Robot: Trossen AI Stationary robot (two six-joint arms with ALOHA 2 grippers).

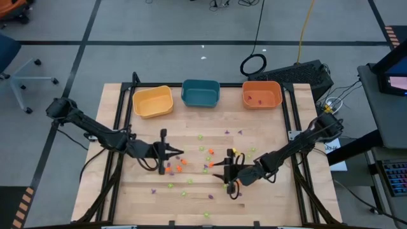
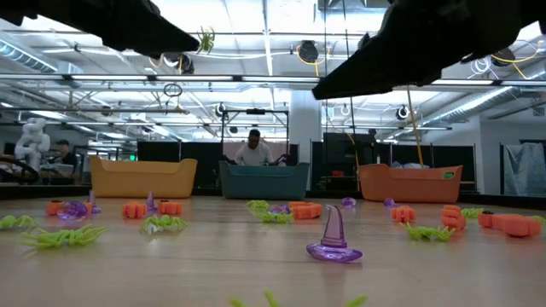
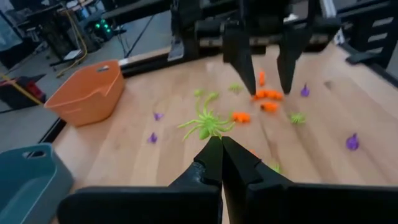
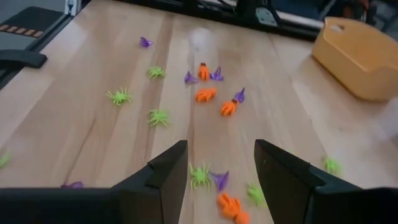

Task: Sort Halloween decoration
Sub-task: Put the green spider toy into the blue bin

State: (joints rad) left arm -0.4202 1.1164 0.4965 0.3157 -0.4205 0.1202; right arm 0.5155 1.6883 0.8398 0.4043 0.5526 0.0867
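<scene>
Right wrist view — trinkets (image 4: 205, 94) ahead of open right gripper (image 4: 221, 171).

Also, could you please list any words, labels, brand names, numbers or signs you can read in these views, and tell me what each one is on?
None can be read.
Yellow bin, teal bin and orange bin: plain, no label in view.
Trinkets, such as the purple witch hat: no markings.
Wooden table and both arms: no lettering visible.
Screen beside the table: lit, but too small to read.
</scene>
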